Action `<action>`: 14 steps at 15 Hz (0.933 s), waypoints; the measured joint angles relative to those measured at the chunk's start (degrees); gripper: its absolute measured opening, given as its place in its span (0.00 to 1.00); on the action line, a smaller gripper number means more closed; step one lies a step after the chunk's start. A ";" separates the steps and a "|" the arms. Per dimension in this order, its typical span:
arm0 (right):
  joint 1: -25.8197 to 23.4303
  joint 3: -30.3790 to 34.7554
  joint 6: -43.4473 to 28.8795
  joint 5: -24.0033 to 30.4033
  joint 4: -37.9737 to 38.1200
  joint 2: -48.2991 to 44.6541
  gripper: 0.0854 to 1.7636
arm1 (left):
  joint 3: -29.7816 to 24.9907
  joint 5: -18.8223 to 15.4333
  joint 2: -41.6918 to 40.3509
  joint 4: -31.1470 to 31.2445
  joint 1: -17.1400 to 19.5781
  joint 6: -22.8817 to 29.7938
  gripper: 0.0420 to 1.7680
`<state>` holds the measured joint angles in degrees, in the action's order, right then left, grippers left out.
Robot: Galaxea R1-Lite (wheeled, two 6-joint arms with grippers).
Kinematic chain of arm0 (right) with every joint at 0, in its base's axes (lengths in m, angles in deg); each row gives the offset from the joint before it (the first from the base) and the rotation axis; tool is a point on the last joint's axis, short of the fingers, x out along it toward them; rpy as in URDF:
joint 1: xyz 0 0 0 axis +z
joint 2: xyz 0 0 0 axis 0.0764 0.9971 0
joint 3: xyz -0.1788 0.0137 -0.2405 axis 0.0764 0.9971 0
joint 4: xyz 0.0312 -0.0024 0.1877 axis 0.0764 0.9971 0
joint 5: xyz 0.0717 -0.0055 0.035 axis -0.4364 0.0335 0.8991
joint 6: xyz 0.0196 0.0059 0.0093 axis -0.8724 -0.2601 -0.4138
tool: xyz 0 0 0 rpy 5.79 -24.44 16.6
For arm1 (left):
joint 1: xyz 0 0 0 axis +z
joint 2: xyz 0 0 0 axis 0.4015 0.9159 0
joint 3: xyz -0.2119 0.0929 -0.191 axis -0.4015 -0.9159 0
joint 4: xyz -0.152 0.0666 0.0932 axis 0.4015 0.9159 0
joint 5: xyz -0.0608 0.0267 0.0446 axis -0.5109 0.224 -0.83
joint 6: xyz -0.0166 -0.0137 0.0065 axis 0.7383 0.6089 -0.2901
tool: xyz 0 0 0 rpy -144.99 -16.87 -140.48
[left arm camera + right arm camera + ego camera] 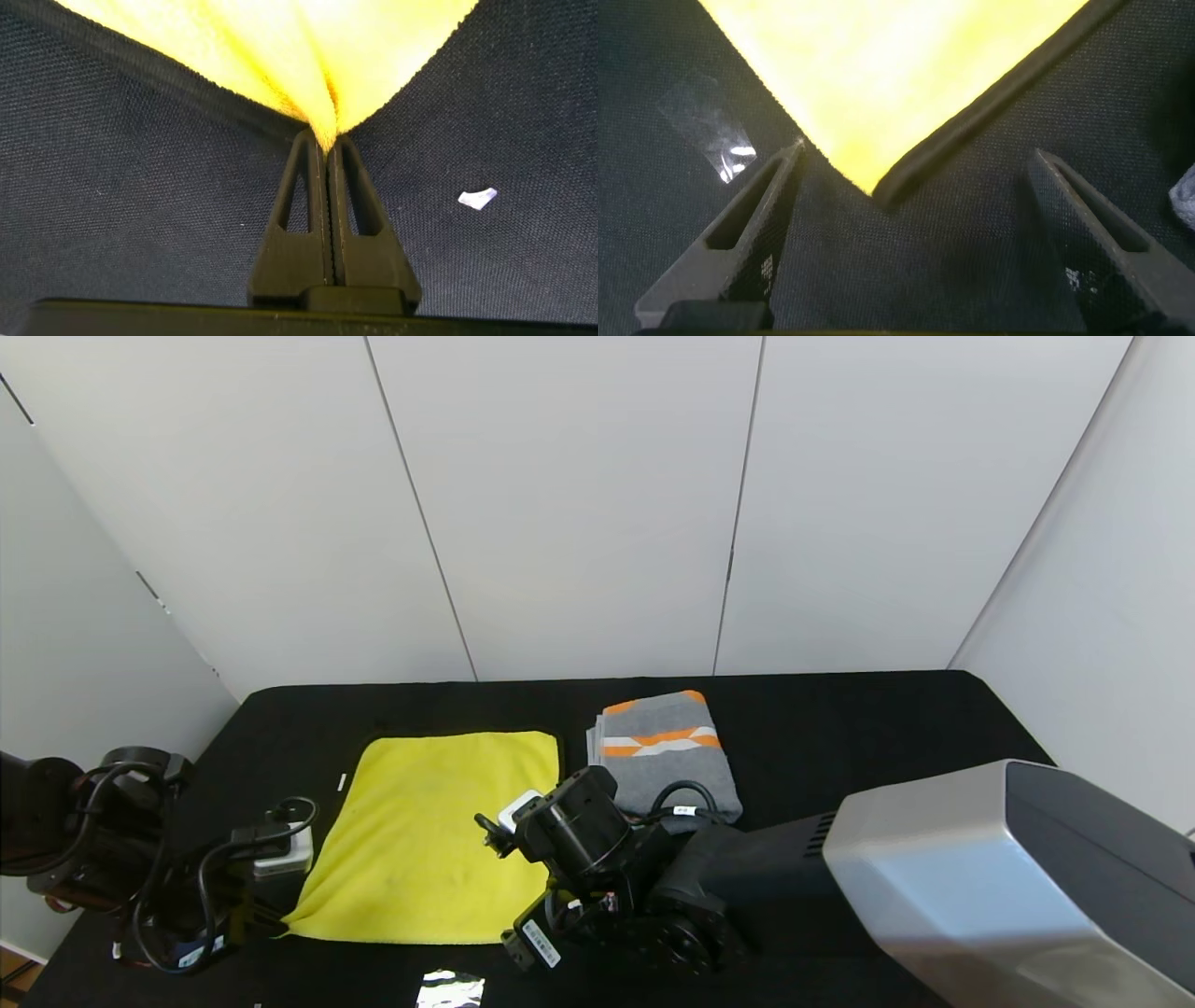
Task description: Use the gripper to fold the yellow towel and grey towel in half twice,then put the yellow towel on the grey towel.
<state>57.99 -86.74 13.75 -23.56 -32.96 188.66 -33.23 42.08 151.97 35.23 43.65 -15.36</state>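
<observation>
The yellow towel (439, 831) lies spread flat on the black table, left of centre. My left gripper (325, 142) is at its near left corner, shut on that corner, and the yellow cloth (308, 56) bunches up from between the jaws. My right gripper (917, 154) is at the near right corner (868, 182), open, with one finger (766, 201) on each side of the corner and not touching it. The grey towel (667, 756), with its orange and white band, lies folded to the right of the yellow one, beyond my right arm.
A crinkled bit of clear plastic (450, 987) lies near the table's front edge, close to the right gripper's finger (715, 131). A small white scrap (477, 198) sits on the table beside the left gripper. White walls enclose the table (840, 728) at back and sides.
</observation>
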 joint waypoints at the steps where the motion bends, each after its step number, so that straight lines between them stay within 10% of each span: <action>1: 0.06 0.00 0.00 -0.02 -0.09 0.02 0.97 | 0.02 0.00 -0.06 0.02 0.02 -0.02 0.04; 14: 2.10 -0.09 0.24 -2.52 -0.04 1.13 0.97 | -0.05 -0.49 0.07 0.13 0.27 0.79 0.04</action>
<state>60.08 -86.83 13.99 -26.08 -33.00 189.79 -33.28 41.59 152.04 35.36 43.92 -14.57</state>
